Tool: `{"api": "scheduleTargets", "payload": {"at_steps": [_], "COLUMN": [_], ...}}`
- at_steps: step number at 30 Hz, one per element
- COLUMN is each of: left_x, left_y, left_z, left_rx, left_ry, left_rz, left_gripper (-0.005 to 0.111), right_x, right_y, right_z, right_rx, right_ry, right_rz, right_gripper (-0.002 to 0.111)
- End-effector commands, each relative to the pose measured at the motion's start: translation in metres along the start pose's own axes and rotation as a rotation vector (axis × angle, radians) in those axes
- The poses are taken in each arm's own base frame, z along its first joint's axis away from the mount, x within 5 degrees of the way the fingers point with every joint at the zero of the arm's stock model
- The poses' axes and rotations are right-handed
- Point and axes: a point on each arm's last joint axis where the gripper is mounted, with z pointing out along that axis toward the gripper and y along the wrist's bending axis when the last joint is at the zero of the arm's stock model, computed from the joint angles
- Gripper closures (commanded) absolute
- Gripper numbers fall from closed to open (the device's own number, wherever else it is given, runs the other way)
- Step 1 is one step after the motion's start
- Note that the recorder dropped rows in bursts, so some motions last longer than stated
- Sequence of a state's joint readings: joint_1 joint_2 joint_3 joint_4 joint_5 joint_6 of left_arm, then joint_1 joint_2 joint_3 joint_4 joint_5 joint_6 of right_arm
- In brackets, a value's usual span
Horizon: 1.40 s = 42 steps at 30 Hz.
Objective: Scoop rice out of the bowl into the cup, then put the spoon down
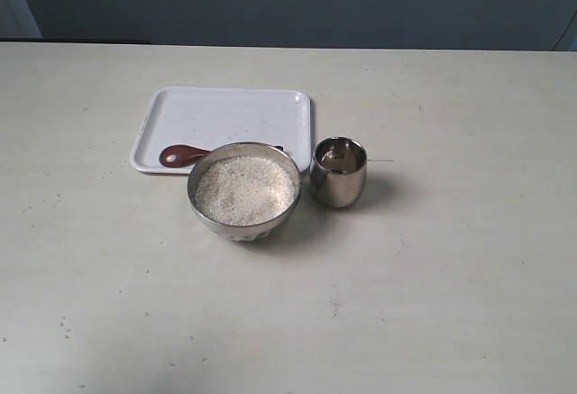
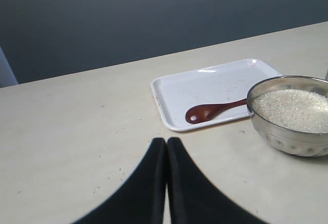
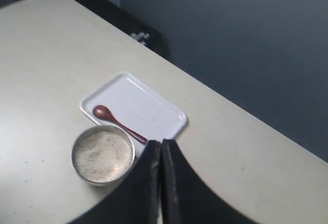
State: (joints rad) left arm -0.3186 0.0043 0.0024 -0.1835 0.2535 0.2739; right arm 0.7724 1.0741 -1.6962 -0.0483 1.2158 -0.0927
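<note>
A steel bowl (image 1: 243,221) heaped with white rice (image 1: 244,189) stands mid-table; it also shows in the left wrist view as the bowl (image 2: 287,139) and in the right wrist view as the bowl (image 3: 81,170). Right beside it stands the small steel cup (image 1: 339,174), which looks empty. The reddish-brown wooden spoon (image 1: 183,154) lies on the white tray (image 1: 225,110), its handle running behind the bowl; the spoon (image 2: 210,112) and the spoon (image 3: 115,121) show in both wrist views. My left gripper (image 2: 166,141) and right gripper (image 3: 160,143) are shut, empty, and away from everything. Neither shows in the exterior view.
The pale table (image 1: 433,277) spreads wide around the objects, with a dark wall behind its far edge. A few small dark marks speckle the tabletop (image 2: 110,175) near my left gripper.
</note>
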Motion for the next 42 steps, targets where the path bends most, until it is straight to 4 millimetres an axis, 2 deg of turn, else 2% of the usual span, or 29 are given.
{"api": "scheduleTargets", "payload": {"at_steps": [1,3,8,12,17,22,28,30,33,42], "left_x": [-0.002,-0.002,-0.002,-0.002,-0.002,-0.002,-0.002,-0.002,-0.002,-0.002], "left_y": [0.000,0.000,0.000,0.000,0.000,0.000,0.000,0.000,0.000,0.000], "left_z": [-0.001,-0.001,-0.001,-0.001,-0.001,-0.001,-0.001,-0.001,-0.001,-0.001], "left_rx": [-0.002,-0.002,-0.002,-0.002,-0.002,-0.002,-0.002,-0.002,-0.002,-0.003], "left_ry": [-0.021,-0.021,-0.021,-0.021,-0.021,-0.021,-0.021,-0.021,-0.021,-0.021], "left_rz": [-0.002,-0.002,-0.002,-0.002,-0.002,-0.002,-0.002,-0.002,-0.002,0.000], "left_gripper": [0.106,0.106,0.106,0.106,0.106,0.106,0.106,0.106,0.106,0.106], "right_x": [0.008,0.014,0.025,0.038,0.070,0.113,0.183,0.209,0.236,0.290], "right_y": [0.003,0.002,-0.001,-0.010,-0.012,-0.006,-0.010,-0.013,-0.014,-0.016], "right_z": [-0.045,-0.065,-0.097,-0.108,-0.106,-0.088,-0.036,-0.017,0.003,0.039], "right_rx": [-0.031,-0.026,0.024,0.142,0.350,0.534,0.721,0.756,0.773,0.804], "right_ry": [-0.107,-0.154,-0.228,-0.231,-0.217,-0.300,-0.401,-0.395,-0.395,-0.376], "right_rz": [0.022,0.022,0.014,0.034,0.129,0.205,0.211,0.217,0.231,0.286], "right_gripper": [0.108,0.108,0.108,0.108,0.108,0.108,0.108,0.108,0.108,0.108]}}
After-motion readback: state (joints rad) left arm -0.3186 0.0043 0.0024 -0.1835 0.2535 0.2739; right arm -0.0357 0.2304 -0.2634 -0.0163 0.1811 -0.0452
